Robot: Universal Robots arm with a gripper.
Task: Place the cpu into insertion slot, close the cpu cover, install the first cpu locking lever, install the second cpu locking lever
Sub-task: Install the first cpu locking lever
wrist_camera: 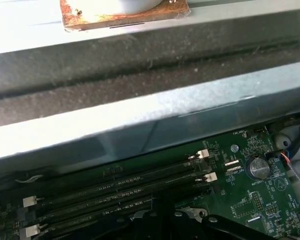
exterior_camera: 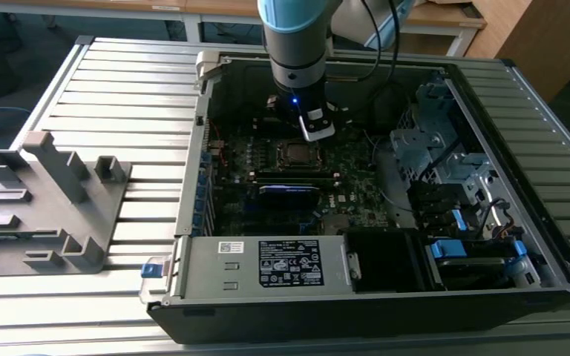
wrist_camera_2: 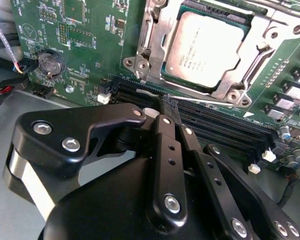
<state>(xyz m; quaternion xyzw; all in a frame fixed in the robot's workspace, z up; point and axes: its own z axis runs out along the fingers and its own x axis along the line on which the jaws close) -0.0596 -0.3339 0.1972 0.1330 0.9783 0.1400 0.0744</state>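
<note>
Gripper (wrist_camera_2: 168,104) first, and much of it is cut off: in the second wrist view its black body is cropped by the frame edge, and in the first wrist view the gripper (wrist_camera: 161,210) is caught as a dark sliver against the memory slots (wrist_camera: 115,187). The fingers (wrist_camera_2: 162,150) are seen drawn together to a narrow tip. Whether anything thin is nipped between them cannot be told, since the tip itself hides that spot. A thin metal lever (wrist_camera_2: 149,93) is seen running right at the tip, along the socket's near edge, partly covered by the fingers. Just beyond the fingertips, the cpu (wrist_camera_2: 205,47) is found seated in the insertion slot (exterior_camera: 293,152), with the cpu cover (wrist_camera_2: 157,35) laid flat over its edges; the cover's far corner is cropped. A second lever (wrist_camera_2: 254,65) is made out along the side of the cover, though whether it is hooked down cannot be judged. In the exterior view the socket's details are lost in shadow. Now the pose: the arm (exterior_camera: 295,37) is brought straight down into the open computer case (exterior_camera: 364,311), wrist upright, with the gripper (exterior_camera: 312,133) held low over the motherboard (wrist_camera_2: 90,45), just beside the socket and above the memory slots.
</note>
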